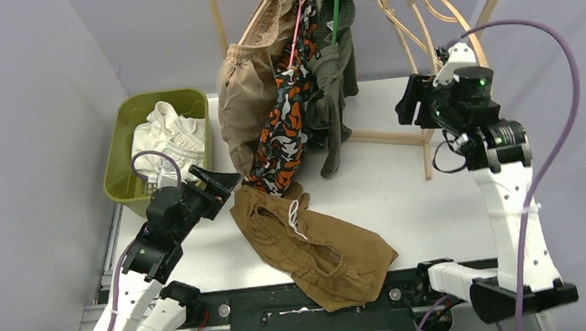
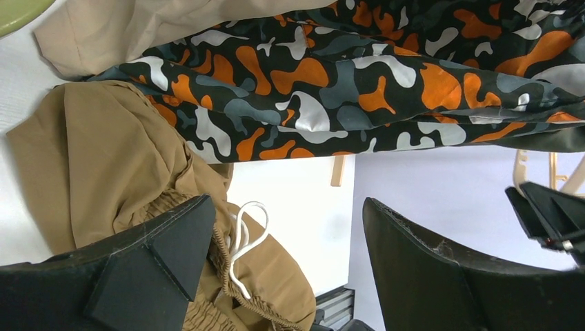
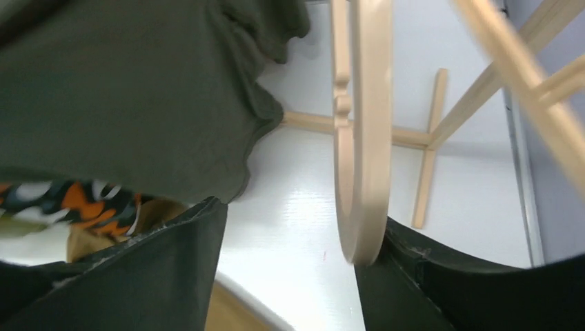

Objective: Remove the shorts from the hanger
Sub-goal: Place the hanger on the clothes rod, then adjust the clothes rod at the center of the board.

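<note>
We find the top external view set high behind the arm bases, facing down and forward over the table (image 1: 437, 201), with the rack (image 1: 387, 138) toward the top edge; it is the distant view. The left wrist view sits close, looking past the left fingers (image 2: 159, 262) at the camouflage shorts (image 2: 359, 89) across the upper frame. The right wrist view is equally close, looking past the right fingers (image 3: 152, 276) at the dark olive shorts (image 3: 124, 89), upper left. All three views share the camouflage shorts.
</note>
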You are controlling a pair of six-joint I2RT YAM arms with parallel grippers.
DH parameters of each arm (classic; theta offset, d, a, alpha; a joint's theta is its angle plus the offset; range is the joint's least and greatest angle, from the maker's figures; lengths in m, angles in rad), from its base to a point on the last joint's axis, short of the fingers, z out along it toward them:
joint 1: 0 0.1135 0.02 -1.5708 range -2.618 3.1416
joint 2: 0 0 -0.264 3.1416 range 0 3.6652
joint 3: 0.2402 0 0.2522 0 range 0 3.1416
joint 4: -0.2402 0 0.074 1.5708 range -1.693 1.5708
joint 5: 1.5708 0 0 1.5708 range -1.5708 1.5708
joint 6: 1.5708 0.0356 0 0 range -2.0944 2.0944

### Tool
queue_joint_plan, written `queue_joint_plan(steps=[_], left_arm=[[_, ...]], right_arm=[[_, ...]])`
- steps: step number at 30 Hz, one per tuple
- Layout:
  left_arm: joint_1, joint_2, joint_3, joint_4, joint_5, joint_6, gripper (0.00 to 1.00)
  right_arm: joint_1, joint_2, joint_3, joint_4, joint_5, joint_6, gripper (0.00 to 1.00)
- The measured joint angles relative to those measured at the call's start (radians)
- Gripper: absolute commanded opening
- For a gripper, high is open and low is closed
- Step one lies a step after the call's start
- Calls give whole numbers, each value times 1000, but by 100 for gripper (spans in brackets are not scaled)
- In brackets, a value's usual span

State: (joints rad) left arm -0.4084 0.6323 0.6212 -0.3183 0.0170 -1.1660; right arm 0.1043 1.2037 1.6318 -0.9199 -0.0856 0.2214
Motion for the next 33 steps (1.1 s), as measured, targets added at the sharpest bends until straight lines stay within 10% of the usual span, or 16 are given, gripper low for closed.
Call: queue_joint_plan(steps=[19, 28, 33], left_arm=[[0, 146, -11, 12, 159, 76, 79], [-5, 233, -23, 29, 278, 124, 79], [-45, 245, -31, 20, 294, 154, 79]], right_arm=[[0, -823, -952, 179, 52, 492, 76], [-58, -370, -1063, 323, 78, 602, 76], [-293, -201, -1062, 439, -40, 555, 74]])
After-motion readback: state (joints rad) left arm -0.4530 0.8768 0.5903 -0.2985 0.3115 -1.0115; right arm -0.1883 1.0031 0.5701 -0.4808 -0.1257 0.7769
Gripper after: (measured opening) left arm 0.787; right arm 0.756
